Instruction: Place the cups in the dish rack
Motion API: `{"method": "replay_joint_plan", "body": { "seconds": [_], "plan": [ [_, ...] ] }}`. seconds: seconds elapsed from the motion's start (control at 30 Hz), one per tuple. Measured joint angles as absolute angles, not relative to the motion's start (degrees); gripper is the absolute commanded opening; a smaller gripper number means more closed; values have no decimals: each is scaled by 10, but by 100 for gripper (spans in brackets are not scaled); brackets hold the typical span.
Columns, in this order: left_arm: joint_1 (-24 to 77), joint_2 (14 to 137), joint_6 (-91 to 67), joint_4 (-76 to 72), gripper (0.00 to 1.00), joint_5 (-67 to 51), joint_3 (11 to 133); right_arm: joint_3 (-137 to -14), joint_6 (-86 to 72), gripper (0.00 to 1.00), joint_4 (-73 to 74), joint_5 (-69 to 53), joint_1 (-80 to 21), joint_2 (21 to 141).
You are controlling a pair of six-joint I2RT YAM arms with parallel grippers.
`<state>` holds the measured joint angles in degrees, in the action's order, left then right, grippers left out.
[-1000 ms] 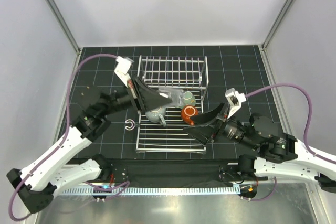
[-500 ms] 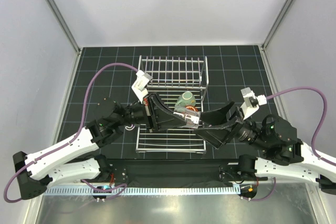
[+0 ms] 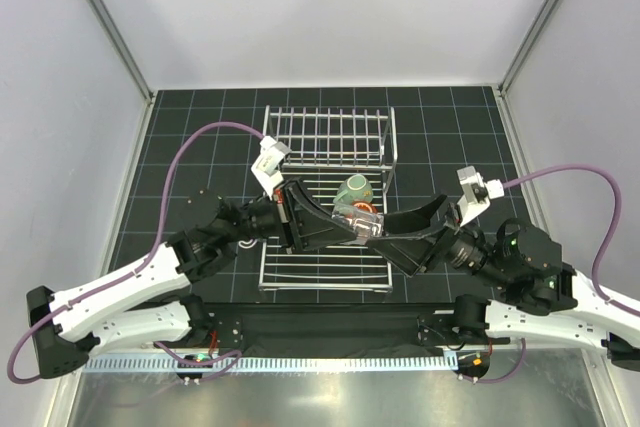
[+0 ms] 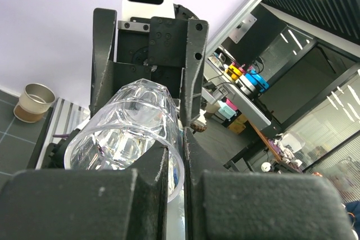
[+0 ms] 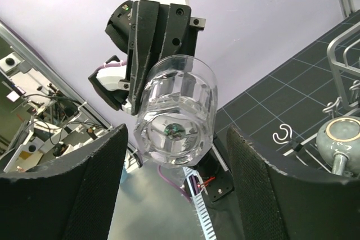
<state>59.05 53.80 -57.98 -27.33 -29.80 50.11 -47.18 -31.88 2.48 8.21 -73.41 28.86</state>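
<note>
My left gripper (image 3: 358,229) is shut on the rim of the small clear glass (image 3: 368,228), one finger inside and one outside, holding it on its side above the dish rack (image 3: 330,137). In the left wrist view the glass (image 4: 121,130) fills the space ahead of that gripper (image 4: 177,158). My right gripper (image 3: 392,239) is open, with a finger on each side of the glass and not touching it; its wrist view shows the glass (image 5: 177,113) base-on above the gripper (image 5: 177,189). The mint-green mug (image 3: 352,189) stands in the rack, with the orange-brown mug (image 3: 366,212) partly hidden beside it. The grey-green mug (image 5: 337,139) shows at the right edge of that view.
A white C-shaped hook (image 5: 284,134) lies on the black gridded mat (image 3: 180,147) left of the rack. A cream tumbler (image 4: 32,102) stands on the mat behind the right arm. The rack's upright barred section (image 3: 328,135) is at the far side. Cage walls close the mat on three sides.
My left gripper carried the clear glass from over the rack's left side to the front right. My right gripper rose and closed in around it, still open.
</note>
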Motion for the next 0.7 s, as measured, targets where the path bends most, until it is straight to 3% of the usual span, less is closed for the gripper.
{"method": "replay_joint_plan", "body": {
  "seconds": [0.2,0.5,0.57,0.6,0.7],
  "plan": [
    [594,538,-581,-277,0,-294,488,-471,-326,61,27,92,-734,296],
    [596,533,-590,-276,0,-291,478,-471,-332,35,30,99,-734,302],
    [596,531,-591,-276,0,-290,477,-471,-333,37,29,98,-734,303],
    [596,530,-592,-276,0,-290,476,-471,-334,47,28,97,-734,304],
    [596,527,-593,-276,0,-289,474,-471,-334,53,26,94,-734,307]
  ]
}}
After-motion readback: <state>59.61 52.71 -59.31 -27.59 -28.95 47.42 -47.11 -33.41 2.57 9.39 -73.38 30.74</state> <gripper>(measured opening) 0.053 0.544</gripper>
